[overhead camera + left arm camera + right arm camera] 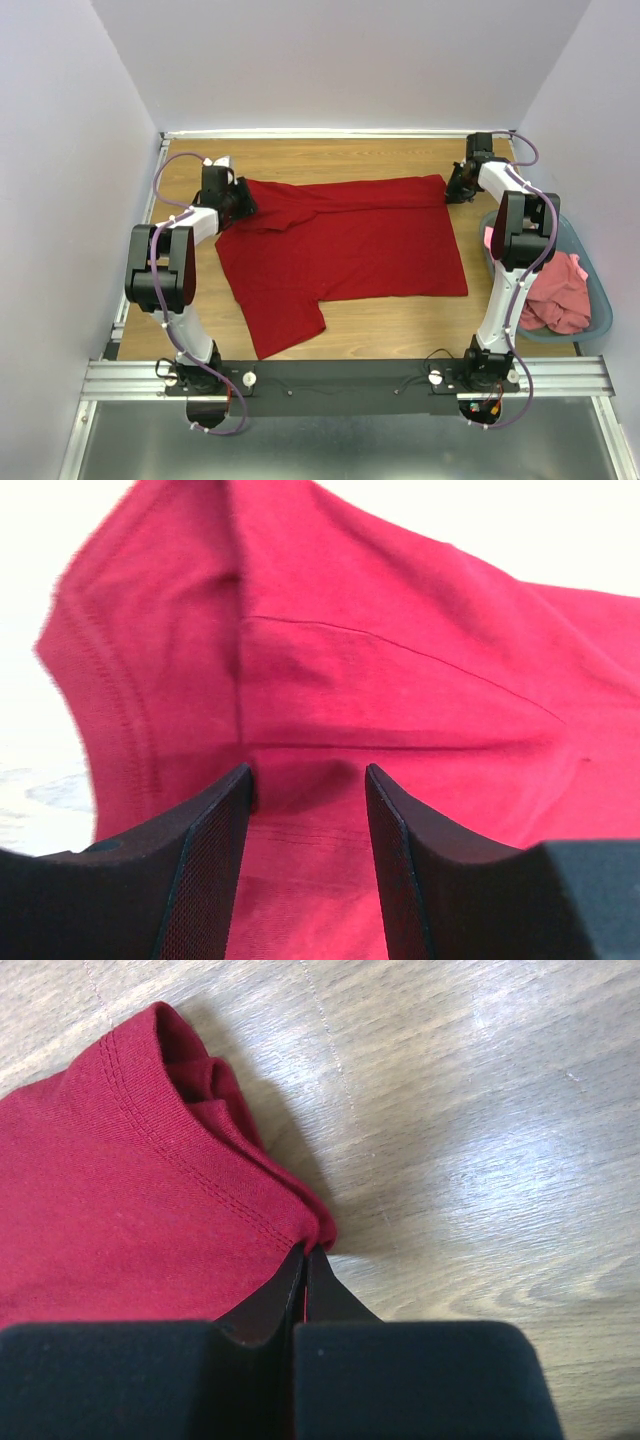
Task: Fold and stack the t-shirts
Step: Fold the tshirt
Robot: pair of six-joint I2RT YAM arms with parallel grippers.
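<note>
The dark red t-shirt [345, 250] lies spread on the wooden table, one sleeve pointing toward the near edge. My left gripper [242, 200] is at the shirt's far left corner. In the left wrist view its jaws stand open [305, 780] with the red cloth [330, 680] lying under and between them. My right gripper [456, 186] is at the shirt's far right corner. In the right wrist view it is shut [306, 1252] on the hemmed corner of the red shirt [120, 1200]. Salmon-pink shirts [558, 292] lie bunched in the basket.
The grey-blue plastic basket [600, 310] stands at the table's right edge beside the right arm. White walls enclose the table on the left, back and right. A metal rail [340, 378] with both arm bases runs along the near edge.
</note>
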